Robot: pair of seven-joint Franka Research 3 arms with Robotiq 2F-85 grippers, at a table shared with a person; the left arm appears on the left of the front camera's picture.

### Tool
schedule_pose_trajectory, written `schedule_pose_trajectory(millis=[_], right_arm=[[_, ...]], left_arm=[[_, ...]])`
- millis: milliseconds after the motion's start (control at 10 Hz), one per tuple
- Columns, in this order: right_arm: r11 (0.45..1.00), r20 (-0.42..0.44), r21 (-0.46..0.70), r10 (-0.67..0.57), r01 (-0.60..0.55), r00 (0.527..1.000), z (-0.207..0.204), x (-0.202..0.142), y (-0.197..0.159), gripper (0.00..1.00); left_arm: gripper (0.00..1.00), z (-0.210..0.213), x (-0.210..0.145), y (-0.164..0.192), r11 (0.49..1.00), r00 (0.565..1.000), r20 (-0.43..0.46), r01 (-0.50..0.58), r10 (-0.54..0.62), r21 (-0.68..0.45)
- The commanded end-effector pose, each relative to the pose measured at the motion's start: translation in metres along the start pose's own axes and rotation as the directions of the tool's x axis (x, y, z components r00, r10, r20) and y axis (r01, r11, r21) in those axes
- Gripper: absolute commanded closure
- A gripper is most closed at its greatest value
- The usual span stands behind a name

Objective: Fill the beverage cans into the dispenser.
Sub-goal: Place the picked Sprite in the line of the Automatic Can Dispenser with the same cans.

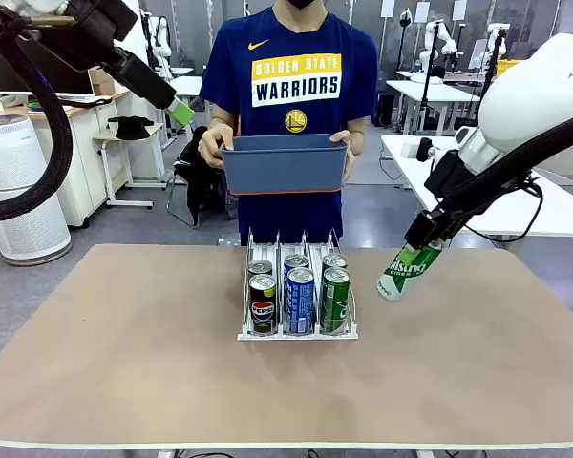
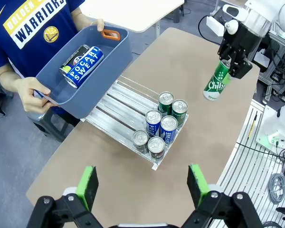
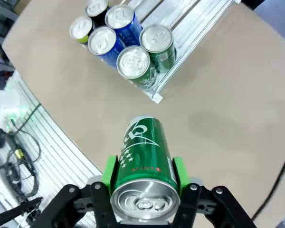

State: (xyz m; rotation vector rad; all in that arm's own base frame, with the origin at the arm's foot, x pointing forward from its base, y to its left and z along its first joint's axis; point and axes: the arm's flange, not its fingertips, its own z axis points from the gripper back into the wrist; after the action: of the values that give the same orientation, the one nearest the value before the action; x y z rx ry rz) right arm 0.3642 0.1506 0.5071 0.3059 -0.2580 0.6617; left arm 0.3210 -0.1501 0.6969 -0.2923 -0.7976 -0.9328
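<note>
surface: tan table (image 1: 124, 372) | directly on it: dispenser (image 1: 296, 335), near centre | in dispenser: six upright beverage cans (image 1: 299, 298)

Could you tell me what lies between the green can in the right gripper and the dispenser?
Only bare table separates the held green can from the dispenser, as the front view shows.

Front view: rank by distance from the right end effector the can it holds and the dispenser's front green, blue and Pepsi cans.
1. Held green can, clamped in the right end effector.
2. Front green can, right lane of the dispenser.
3. Front blue can, middle lane.
4. Front Pepsi can, left lane.
</note>
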Motion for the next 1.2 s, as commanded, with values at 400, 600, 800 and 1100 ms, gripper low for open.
schedule_pose_trajectory(millis=[400, 600, 800, 1100], right_arm=[[0.979, -0.123, -0.064, 0.184, -0.193, 0.975, -0.052, 0.023, 0.022, 0.62], [0.971, -0.083, -0.079, 0.217, -0.224, 0.973, -0.069, 0.025, 0.039, 0.82], [0.976, -0.055, -0.097, 0.19, -0.195, 0.98, -0.082, 0.029, 0.051, 0.46], [0.965, -0.034, -0.128, 0.228, -0.23, 0.973, -0.099, 0.044, 0.05, 0.46]], left_arm=[[0.0, 0.0, -0.001, 0.001, 1.0, 1.0, 0.004, -0.007, 0.007, 0.003], [0.0, 0.0, -0.001, 0.001, 1.0, 1.0, 0.004, -0.007, 0.007, 0.003], [0.0, 0.0, -0.001, 0.001, 1.0, 1.0, 0.004, -0.007, 0.007, 0.003], [0.0, 0.0, -0.001, 0.001, 1.0, 1.0, 0.004, -0.007, 0.007, 0.003]])
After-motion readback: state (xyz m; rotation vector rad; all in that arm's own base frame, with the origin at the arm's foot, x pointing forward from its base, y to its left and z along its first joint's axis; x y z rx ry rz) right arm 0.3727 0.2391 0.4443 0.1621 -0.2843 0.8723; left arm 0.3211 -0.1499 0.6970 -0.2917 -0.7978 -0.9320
